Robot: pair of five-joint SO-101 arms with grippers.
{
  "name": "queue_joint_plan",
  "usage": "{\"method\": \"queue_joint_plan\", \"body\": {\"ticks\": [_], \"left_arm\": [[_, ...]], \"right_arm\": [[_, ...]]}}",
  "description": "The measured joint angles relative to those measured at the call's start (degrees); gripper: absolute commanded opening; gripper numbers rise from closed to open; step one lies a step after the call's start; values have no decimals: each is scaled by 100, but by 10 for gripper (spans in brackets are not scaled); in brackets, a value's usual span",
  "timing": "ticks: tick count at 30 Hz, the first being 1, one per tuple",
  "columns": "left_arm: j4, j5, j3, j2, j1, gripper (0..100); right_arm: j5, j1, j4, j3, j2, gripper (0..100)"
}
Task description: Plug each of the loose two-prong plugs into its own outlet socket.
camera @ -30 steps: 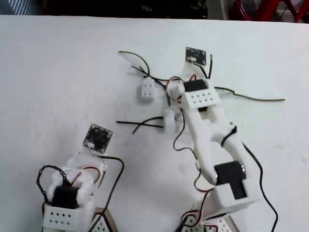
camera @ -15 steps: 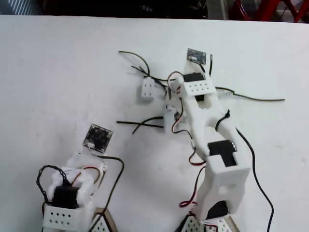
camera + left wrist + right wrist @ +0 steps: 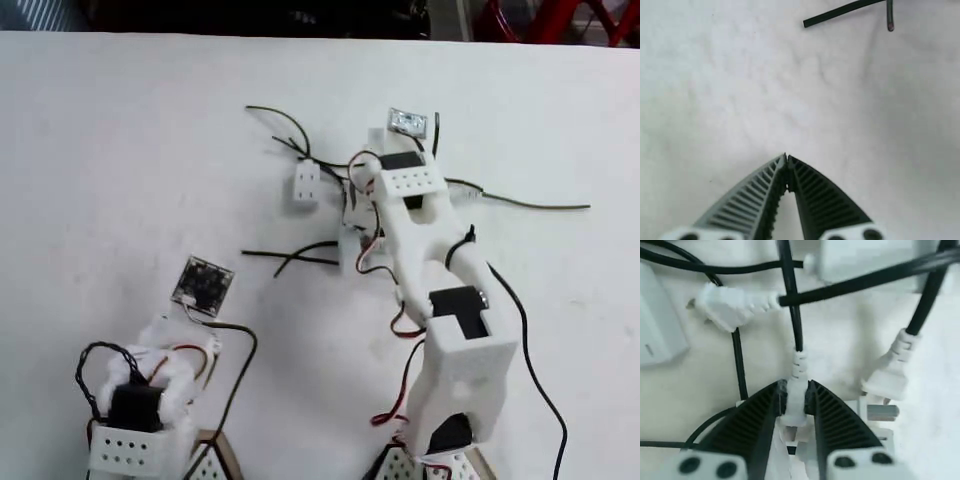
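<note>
Right fingers (image 3: 774,402) grip a white plug (image 3: 796,390); left fingers (image 3: 776,175) closed on nothing

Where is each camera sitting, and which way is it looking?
High view: fixed above the table, looking down; both arms show, the left arm near its base, the right arm stretched out to the black cables.
Left wrist view: on the left wrist, looking at bare table past the shut left end effector.
Right wrist view: on the right wrist, looking past the right end effector, shut on a white plug.
Shared: high and right wrist views both show the black cables.
</note>
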Motion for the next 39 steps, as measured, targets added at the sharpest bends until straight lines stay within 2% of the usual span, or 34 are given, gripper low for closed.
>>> {"method": "queue_joint_plan", "body": {"ticks": [11, 20, 27, 33, 39], "left_arm": [[0, 0, 0, 0, 0, 25], [0, 0, 0, 0, 0, 25], [0, 0, 0, 0, 0, 25], [0, 0, 0, 0, 0, 25], [0, 0, 0, 0, 0, 25]], "right_arm": [[70, 0, 580, -35, -369, 17], [1108, -26, 1705, -35, -2224, 17], [2145, 26, 2866, 9, -2558, 17], [2787, 422, 3024, 536, -2927, 17], [3288, 791, 3024, 1556, -3930, 17]]}}
